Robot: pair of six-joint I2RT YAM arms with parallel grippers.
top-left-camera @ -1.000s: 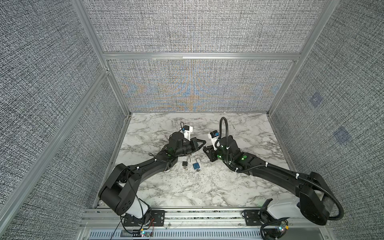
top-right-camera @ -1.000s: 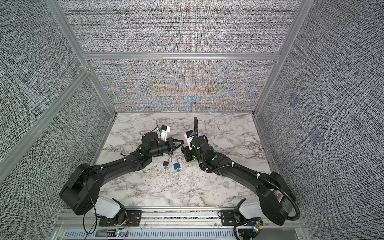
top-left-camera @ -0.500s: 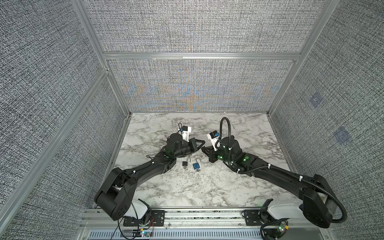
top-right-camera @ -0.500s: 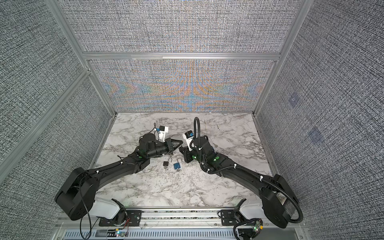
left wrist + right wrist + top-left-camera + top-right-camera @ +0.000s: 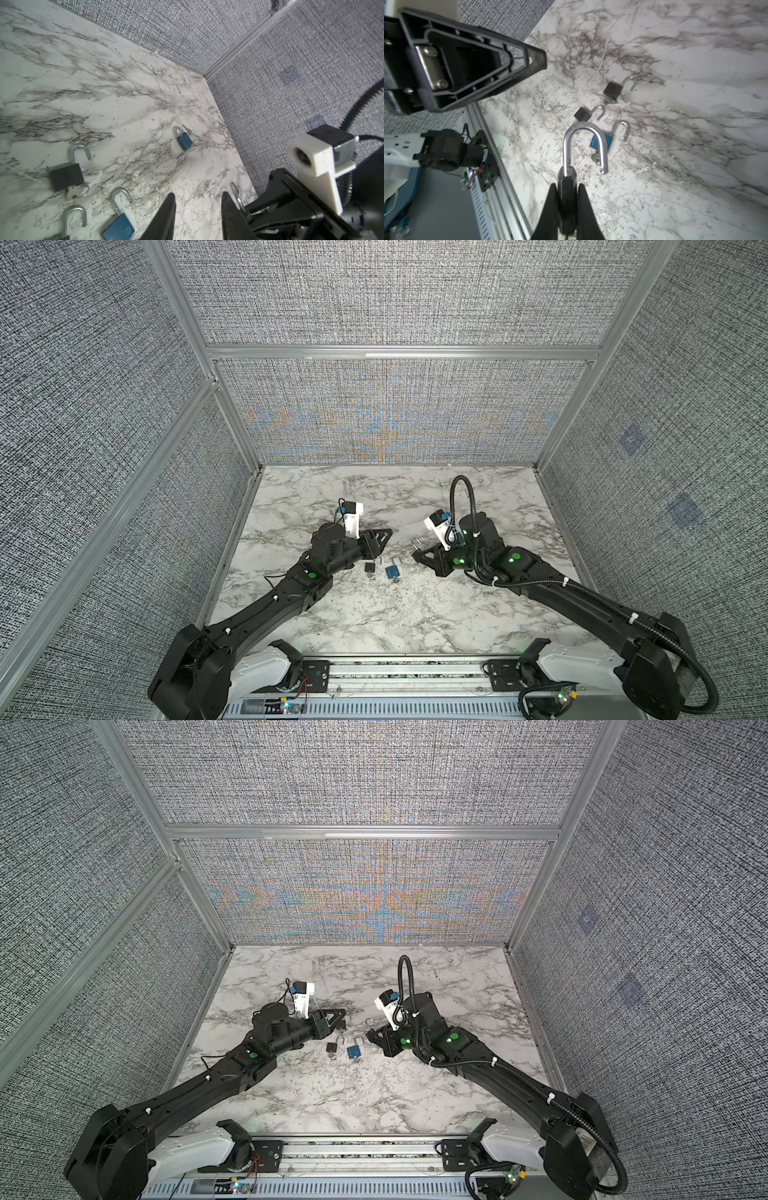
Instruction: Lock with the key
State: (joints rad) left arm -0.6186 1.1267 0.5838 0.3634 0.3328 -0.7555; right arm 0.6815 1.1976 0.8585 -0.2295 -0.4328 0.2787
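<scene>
R wrist view only: right end effector (image 5: 566,188) clamped on a dark padlock (image 5: 566,149) (shackle open) above the bench (image 5: 675,166). L wrist view: left end effector (image 5: 198,199) apart. Both stretch low, tips facing.

Finishes observed
The tabletop (image 5: 374,614) is smooth, marble-patterned, low sheen; wall panels (image 5: 374,302) are rough woven cloth in satin aluminium frame rails (image 5: 399,352). The held padlock (image 5: 566,197) has a dark matt body and a polished steel shackle (image 5: 566,149); the blue padlock (image 5: 119,227) is satin, the black padlock (image 5: 65,178) matt. Matt black plastic: right gripper fingers (image 5: 550,209), left gripper fingers (image 5: 164,220). Matt white plastic: camera mount (image 5: 318,162).
</scene>
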